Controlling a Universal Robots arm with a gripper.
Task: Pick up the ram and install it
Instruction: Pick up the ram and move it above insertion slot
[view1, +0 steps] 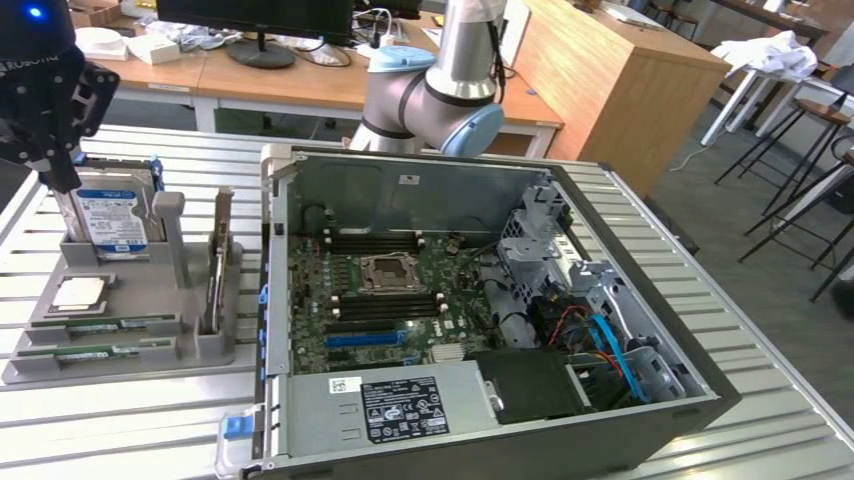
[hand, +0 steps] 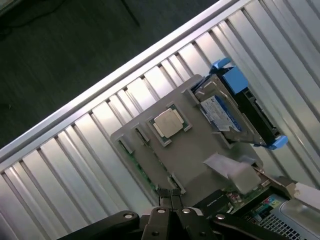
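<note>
- Nearest in the exterior view, at six o'clock, the power supply (view1: 387, 405) fills the front of the open case (view1: 400, 190). Nothing of the task concerns it.
- At eight o'clock the ram (view1: 96, 352) sits in the front slot of the grey tray (view1: 140, 290), with a second stick (view1: 104, 325) in the slot just behind it. Neither is lifted, so by my reading the pick-up is not yet done and the whole install is left.
- Just behind them on the tray lies the square processor chip (view1: 78, 292).
- In the middle of the view the motherboard (view1: 380, 300) lies bare inside the case. Its dark memory slots beside the socket look unfilled, but I cannot tell for sure.
- At ten o'clock the gripper (view1: 59, 182) hangs over the tray's far end beside the upright hard drive (view1: 114, 215), apart from the ram.
- In the wrist view the gripper (hand: 170, 194) has its fingers pressed together with nothing between them. The ram (hand: 145, 170) shows as a green edge in the tray (hand: 195, 155) below.
- At twelve o'clock the arm (view1: 427, 100) stands behind the case.
- Hard to make out: the chips on either stick, any latches on the slots, and which stick the gripper is meant for. The gripper's upper body is cut off by the frame edge in the exterior view.
</note>
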